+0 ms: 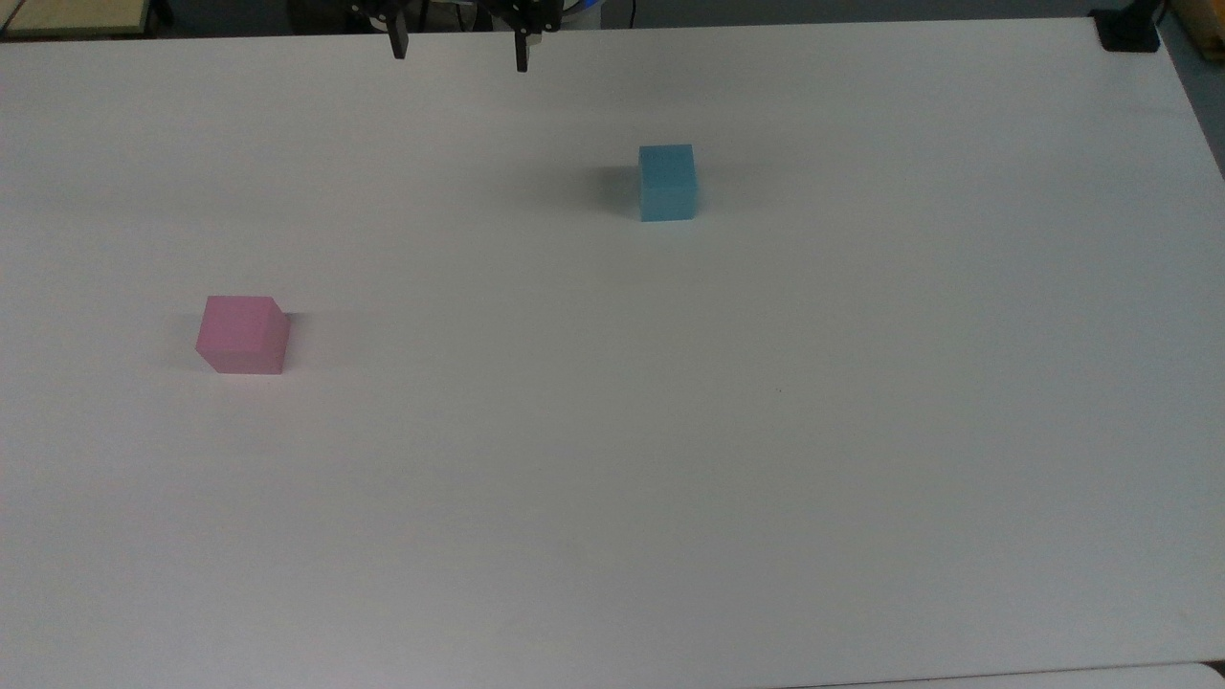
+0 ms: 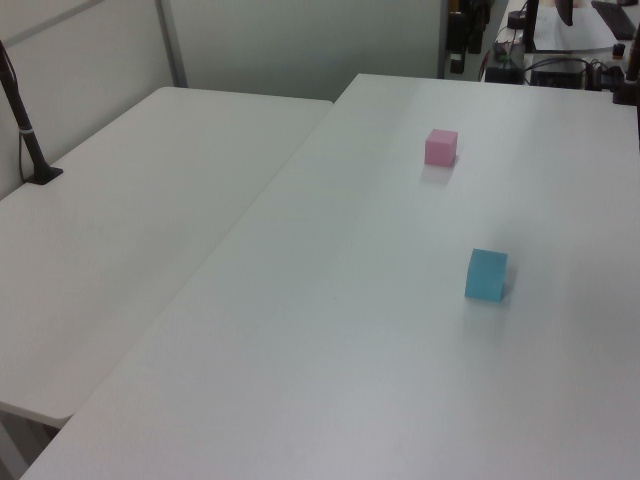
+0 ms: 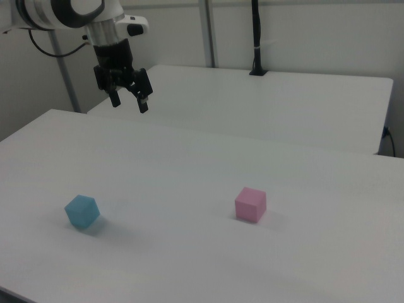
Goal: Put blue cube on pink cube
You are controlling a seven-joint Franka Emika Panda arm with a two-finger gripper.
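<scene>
A: Where is the gripper (image 1: 459, 55)?

B: High over the table's far edge in the top view, at the top of the picture. Its two black fingers (image 1: 398, 45) stand wide apart with nothing between them. In the right view the gripper (image 3: 129, 103) hangs in the air at the upper left, under the white arm (image 3: 60, 12), pointing down at the table.

A: And the blue cube (image 1: 667, 182)?

B: It sits flat on the white table (image 1: 670, 459), below and to the right of the gripper in the top view, well apart from it. In the right view the blue cube (image 3: 82, 211) lies near the right view's left, lower than the gripper and turned so one corner faces the camera.

A: The pink cube (image 1: 243, 334)?

B: On the same table, toward the top view's left and nearer the camera than the blue one. The two are well apart, not touching. In the left view the pink cube (image 2: 441, 147) lies farther back and the blue cube (image 2: 486, 274) closer. In the right view the pink cube (image 3: 250, 204) is to the right of the blue one.

A: Anything else around?

B: A second white table (image 3: 303, 107) stands behind in the right view, with a black pole (image 3: 255, 38) rising from its far edge.
</scene>
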